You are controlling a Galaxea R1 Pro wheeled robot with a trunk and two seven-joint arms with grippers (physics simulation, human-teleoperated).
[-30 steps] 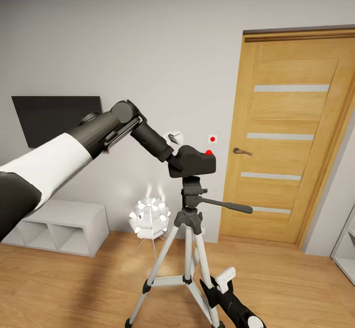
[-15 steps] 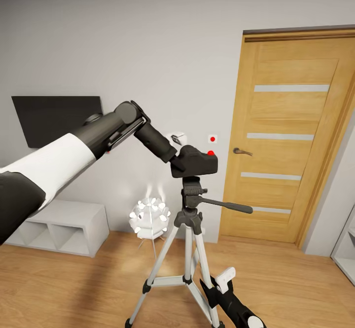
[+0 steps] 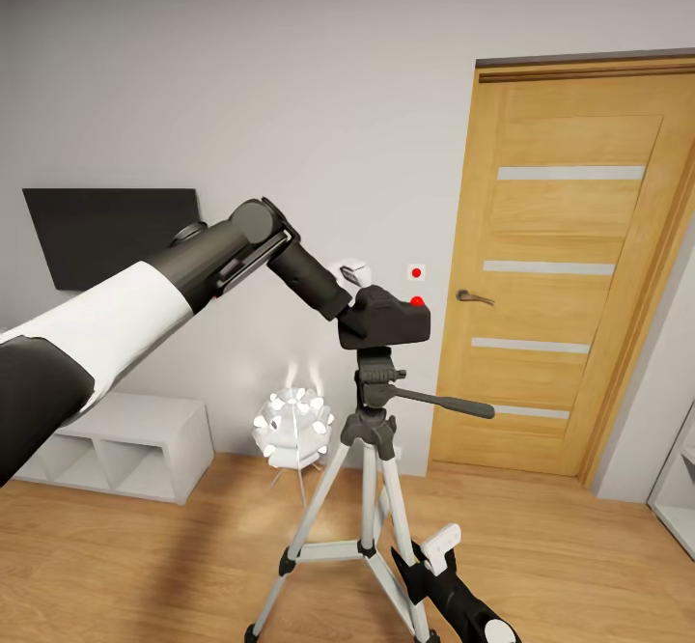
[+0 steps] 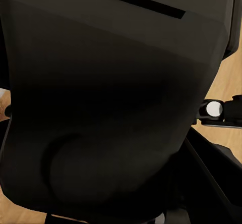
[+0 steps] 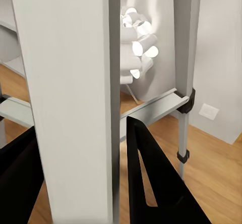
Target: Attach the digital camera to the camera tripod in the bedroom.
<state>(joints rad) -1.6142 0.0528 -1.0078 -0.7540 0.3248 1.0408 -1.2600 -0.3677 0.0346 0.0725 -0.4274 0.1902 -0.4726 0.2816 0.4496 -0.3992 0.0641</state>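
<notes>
One task item, the small matte black digital camera (image 3: pixel 384 318) with a bright red round button on top, is held up by the left gripper (image 3: pixel 349 307). It sits just above, or perhaps already touching, the black head of the tall camera tripod (image 3: pixel 372 431) with silver-white metal legs; which of the two cannot be told. The tripod stands on the light wood plank floor (image 3: pixel 145 566), in front of the pale grey wall and beside the wooden door (image 3: pixel 569 276).

Progress, as judged: carrying and rough alignment appear done; seating the camera on the head and letting go appear to remain.

Left fingers: clasped on the camera body, judged from the head view. In the left wrist view the dark camera body (image 4: pixel 111 103) lies close against the lens.

Right gripper (image 5: pixel 80 183): its dark fingers stand apart on either side of a silver-white tripod leg (image 5: pixel 70 98); contact cannot be confirmed.

Writing, brands, labels: none legible. A slot-like mark is seen on the camera body; a red dot is seen on a white wall plate (image 3: pixel 415 272).
</notes>
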